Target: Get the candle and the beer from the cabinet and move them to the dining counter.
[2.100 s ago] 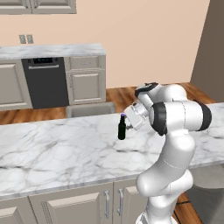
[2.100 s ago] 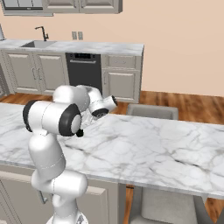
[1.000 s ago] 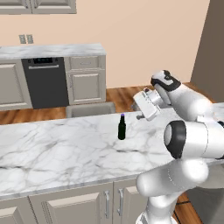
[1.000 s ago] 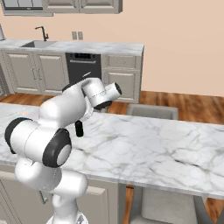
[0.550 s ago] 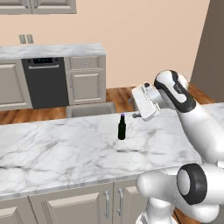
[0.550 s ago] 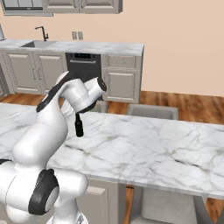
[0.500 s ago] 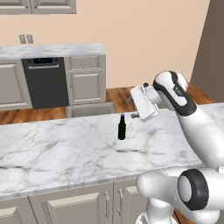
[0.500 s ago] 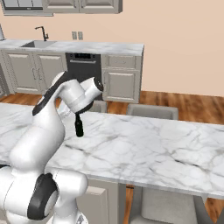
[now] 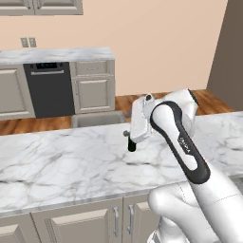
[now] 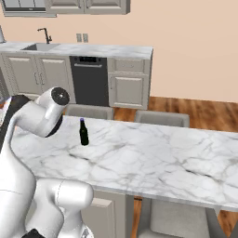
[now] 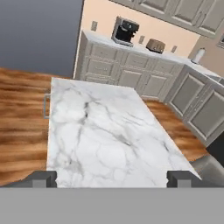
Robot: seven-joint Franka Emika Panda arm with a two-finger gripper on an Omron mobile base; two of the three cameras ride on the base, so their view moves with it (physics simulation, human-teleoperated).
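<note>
The beer (image 10: 83,132) stood upright on the dining counter (image 10: 153,153); the claw (image 11: 112,178) was wide open, holding nothing; best lift clear without clipping its neck

The arm has swung left, apparently past the beer (image 10: 83,132).

The arm (image 9: 176,137) hides only the top of the beer (image 9: 131,145) in the left base view.

Beer (image 10: 83,133): dark green-black glass, purple cap. Dining counter (image 10: 153,160): white marble, grey veins, beige panelled base. Chairs (image 10: 161,118): grey. Dishwasher (image 10: 90,80): black, at 11 o'clock from the bottle. Floor (image 10: 195,111): reddish-brown wood planks. Wall (image 9: 156,42): peach. Back cabinets (image 10: 128,86): beige, marble-topped. Arm (image 9: 178,137): white, dark joints.
</note>
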